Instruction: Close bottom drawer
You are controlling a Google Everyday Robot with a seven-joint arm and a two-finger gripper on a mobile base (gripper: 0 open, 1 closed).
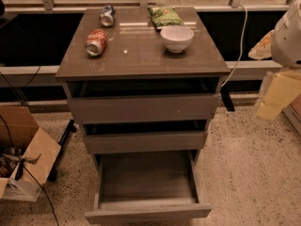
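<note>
The bottom drawer (pixel 148 211) of the grey-brown cabinet (pixel 141 55) stands pulled far out, its flat front panel near the lower edge of the view. Its deep box (pixel 146 178) looks empty. The two drawers above it, the top one (pixel 143 108) and the middle one (pixel 145 141), stand slightly out. My arm (pixel 288 36) shows at the right edge, with the gripper (pixel 276 95) hanging down to the right of the cabinet, about level with the top drawer and well apart from the bottom drawer.
On the cabinet top lie a red can (pixel 96 42), a second can (pixel 107 16), a green chip bag (pixel 164 16) and a white bowl (pixel 177 38). An open cardboard box (pixel 23 159) with cables sits on the floor at left. A white cord (pixel 241 41) hangs at right.
</note>
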